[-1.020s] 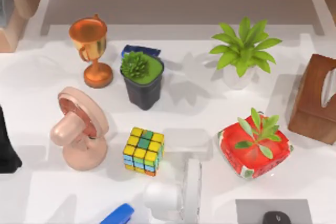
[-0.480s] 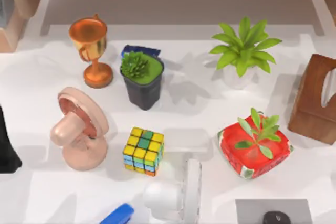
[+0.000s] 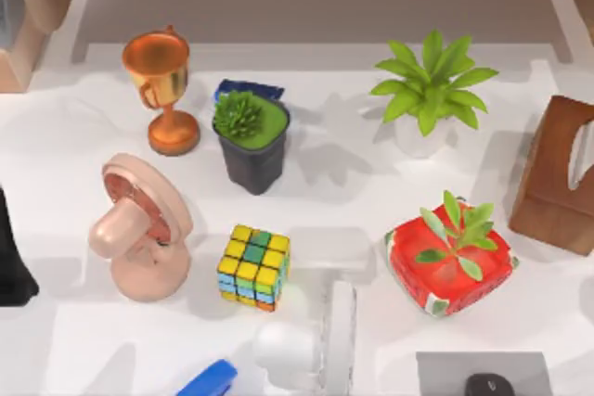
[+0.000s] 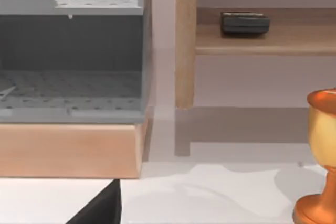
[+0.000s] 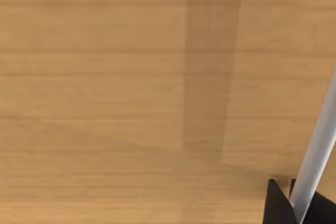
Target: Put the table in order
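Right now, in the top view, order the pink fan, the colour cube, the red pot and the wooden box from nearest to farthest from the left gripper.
From the left gripper at the table's left edge:
1. Pink fan, left side, just beside it.
2. Colour cube, near the middle.
3. Red pot, right of middle.
4. Wooden box, right edge.

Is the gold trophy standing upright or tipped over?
Upright. In the top view the trophy has its round base flat on the table and its cup open upward.
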Motion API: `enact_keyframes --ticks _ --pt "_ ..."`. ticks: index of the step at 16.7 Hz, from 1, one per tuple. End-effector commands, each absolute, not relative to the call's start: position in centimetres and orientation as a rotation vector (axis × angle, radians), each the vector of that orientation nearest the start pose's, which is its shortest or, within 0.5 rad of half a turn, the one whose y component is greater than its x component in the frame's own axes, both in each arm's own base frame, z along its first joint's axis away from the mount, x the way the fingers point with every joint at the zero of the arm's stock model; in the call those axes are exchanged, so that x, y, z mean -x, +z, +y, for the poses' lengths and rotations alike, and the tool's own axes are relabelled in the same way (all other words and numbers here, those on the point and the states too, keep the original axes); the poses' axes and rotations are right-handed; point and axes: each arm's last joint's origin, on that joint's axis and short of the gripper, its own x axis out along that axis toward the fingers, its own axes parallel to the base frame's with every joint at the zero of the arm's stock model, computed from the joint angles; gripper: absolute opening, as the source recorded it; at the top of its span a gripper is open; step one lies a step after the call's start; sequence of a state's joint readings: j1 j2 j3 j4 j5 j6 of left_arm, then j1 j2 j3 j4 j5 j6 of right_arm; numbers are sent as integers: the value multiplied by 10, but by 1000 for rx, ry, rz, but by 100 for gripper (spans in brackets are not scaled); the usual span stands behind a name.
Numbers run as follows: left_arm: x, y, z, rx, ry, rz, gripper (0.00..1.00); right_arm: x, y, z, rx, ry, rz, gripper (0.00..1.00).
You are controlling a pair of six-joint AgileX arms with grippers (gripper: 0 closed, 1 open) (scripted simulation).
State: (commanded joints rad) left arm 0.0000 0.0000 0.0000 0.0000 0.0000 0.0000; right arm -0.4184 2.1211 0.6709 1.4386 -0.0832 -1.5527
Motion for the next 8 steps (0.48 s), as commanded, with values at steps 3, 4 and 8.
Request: enact_keyframes --ticks 3,4,8 --pt "-106 160 -1 0 0 0 100 -346 87 -139 1552 -240 248 0" --pt "-106 160 -1 0 0 0 100 -355 89 -140 1553 -246 246 0" --pt "-106 160 -1 0 0 0 100 -381 88 -140 1549 -245 254 0"
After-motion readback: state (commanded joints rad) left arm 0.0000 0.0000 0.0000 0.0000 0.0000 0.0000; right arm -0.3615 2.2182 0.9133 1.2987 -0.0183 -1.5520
